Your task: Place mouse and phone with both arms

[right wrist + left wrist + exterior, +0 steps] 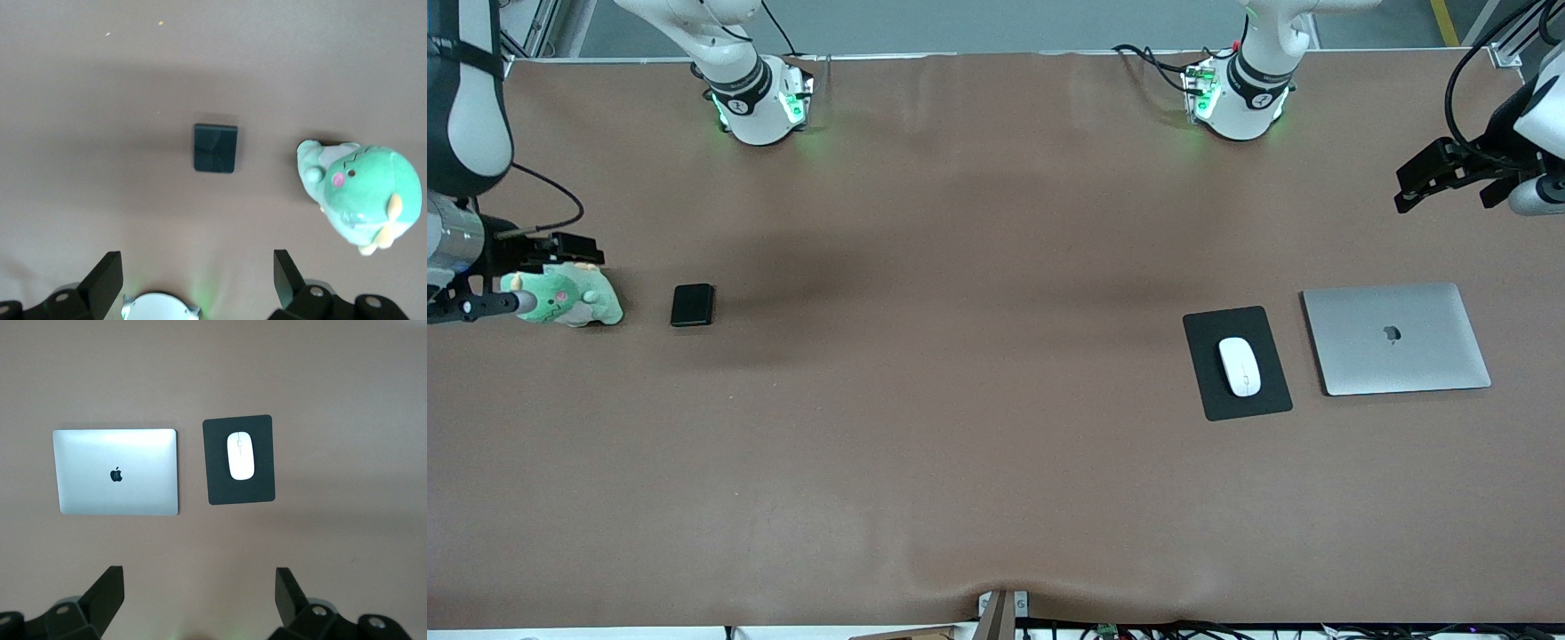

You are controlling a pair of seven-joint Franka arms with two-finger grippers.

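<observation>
We see the mouse [1240, 366] lying on a black mouse pad [1267, 400] beside a closed laptop [1396, 339], toward the left arm's end of the worktop, and the phone [693, 305] flat near a green plush toy [569, 300] at the right arm's end. The left claw [200, 600] and the right claw [198, 279] both hang wide and empty. We judge the mouse light, glossy and slippery, best pinched across its narrow flanks; the phone is stiff, thin and low, so we would grip its long edges.
</observation>
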